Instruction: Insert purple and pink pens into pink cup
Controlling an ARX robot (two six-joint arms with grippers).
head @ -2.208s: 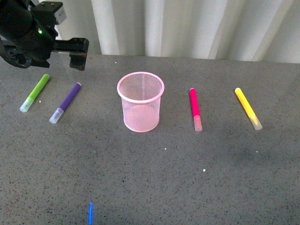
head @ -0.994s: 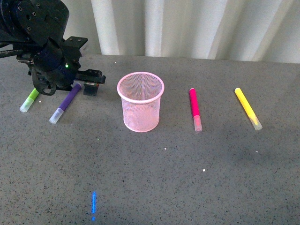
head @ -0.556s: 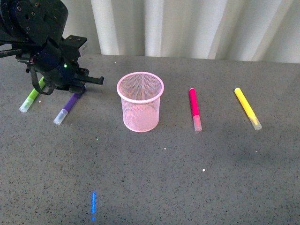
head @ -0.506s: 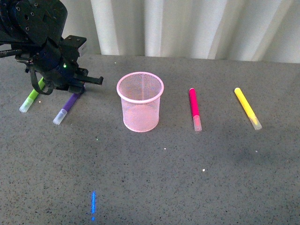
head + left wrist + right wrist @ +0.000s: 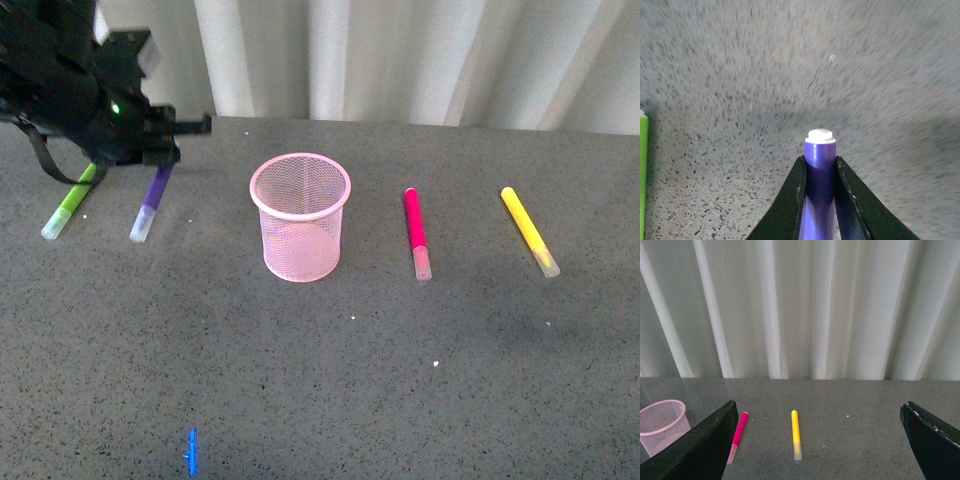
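The fingers of our left gripper [image 5: 820, 160] were clamped on the purple pen [image 5: 820, 148], its white end just past their tips. The fingers of our right gripper [image 5: 819, 406] stood wide apart, the pink pen [image 5: 738, 435] just beside one.

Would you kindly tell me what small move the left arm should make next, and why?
Probably lift the purple pen up above the pink cup's rim. The left gripper is shut on the pen's back end with the cap end hanging down, and the cup stands upright and open on the robot's right of it.
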